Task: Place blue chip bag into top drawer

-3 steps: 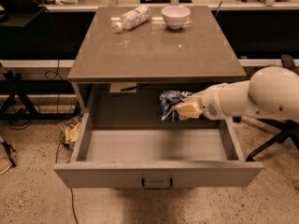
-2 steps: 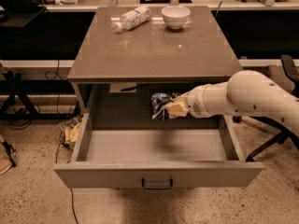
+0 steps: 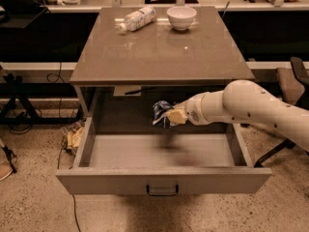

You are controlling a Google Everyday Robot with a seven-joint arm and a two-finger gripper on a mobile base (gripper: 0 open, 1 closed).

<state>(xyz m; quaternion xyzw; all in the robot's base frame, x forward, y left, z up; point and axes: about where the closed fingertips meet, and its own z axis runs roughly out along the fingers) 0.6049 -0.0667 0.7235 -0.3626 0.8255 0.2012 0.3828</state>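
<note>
– Blue foil is seen at the tip of the gripper (image 3: pixel 175 116): the blue chip bag (image 3: pixel 161 113) is being let go there, crumpled, over the drawer.

– Where is it let go in relation to the drawer (image 3: pixel 120 180)?

– It is let go above the open box, near the middle of its width and towards the back, just below the front edge of the table (image 3: pixel 159 52). The bare grey floor is straight beneath it, with a gap between the two.

– And from which side is it reached?

– The arm (image 3: pixel 251 108) is brought in from the right of the view, over the drawer's side wall. The bag sticks out from the fingers towards the left, so the gripper is on the side of it nearer that wall.

– What does the coming move turn on, then?

– Only the drop, it is judged. Nothing is seen between bag and floor, so the release now under way should be enough. The bottle (image 3: pixel 136 19) and the bowl (image 3: pixel 181 17) are left on the table top, well apart from the path.
</note>
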